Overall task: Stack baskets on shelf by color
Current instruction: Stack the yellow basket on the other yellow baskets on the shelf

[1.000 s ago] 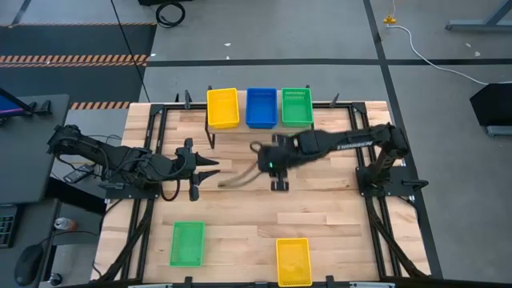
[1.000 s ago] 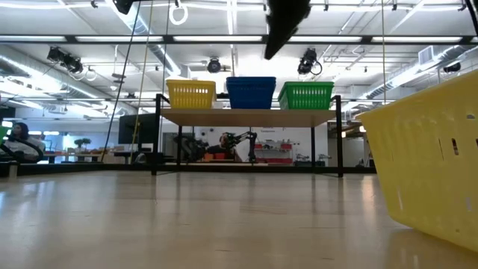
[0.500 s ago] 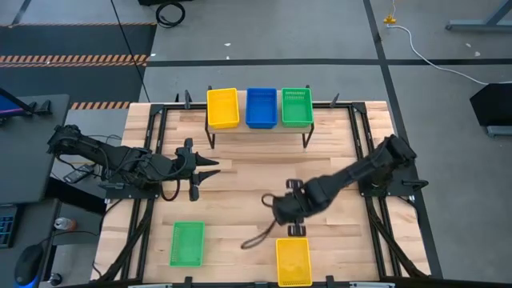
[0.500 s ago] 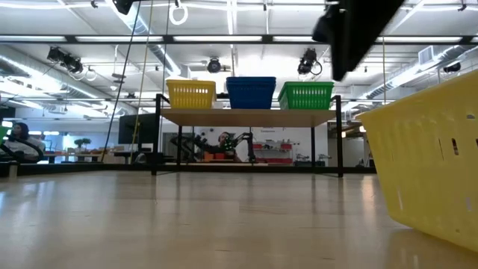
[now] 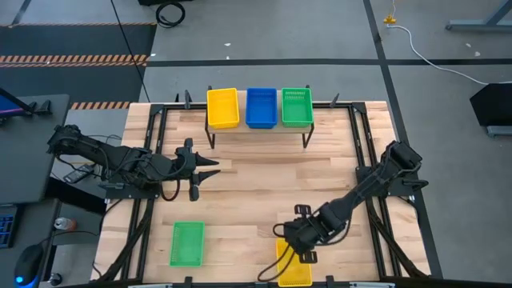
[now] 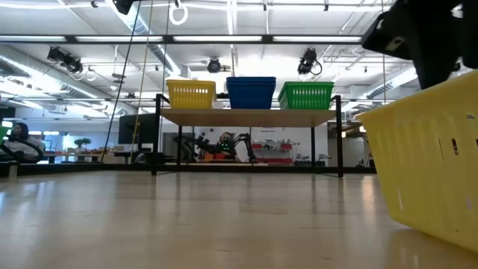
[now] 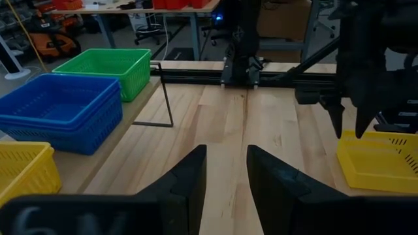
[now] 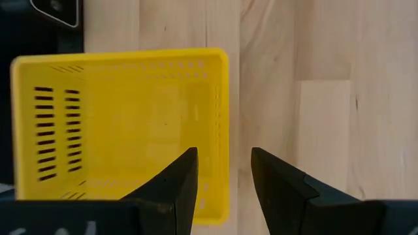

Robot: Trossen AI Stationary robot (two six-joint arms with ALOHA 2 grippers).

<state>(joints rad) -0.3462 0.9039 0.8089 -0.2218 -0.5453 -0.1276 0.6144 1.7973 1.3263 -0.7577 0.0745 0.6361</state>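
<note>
The right claw (image 5: 302, 242), fingers apart, hovers over one long rim of the yellow basket (image 5: 294, 265) at the desk's (image 5: 256, 184) near edge; its long axis runs toward the shelf (image 5: 258, 128). The left claw (image 5: 210, 169) waits, fingers apart

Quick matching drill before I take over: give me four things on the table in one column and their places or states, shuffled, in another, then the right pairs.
Things:
1. blue baskets
2. loose green basket
3. right pincer
4. left pincer

Places or states:
A. open, above the rim of the loose yellow basket
B. middle of the shelf
C. open, over bare tabletop on the left arm's side
D. flat on the table near its front edge, on the left arm's side

Pairs: 1-B, 2-D, 3-A, 4-C
</note>
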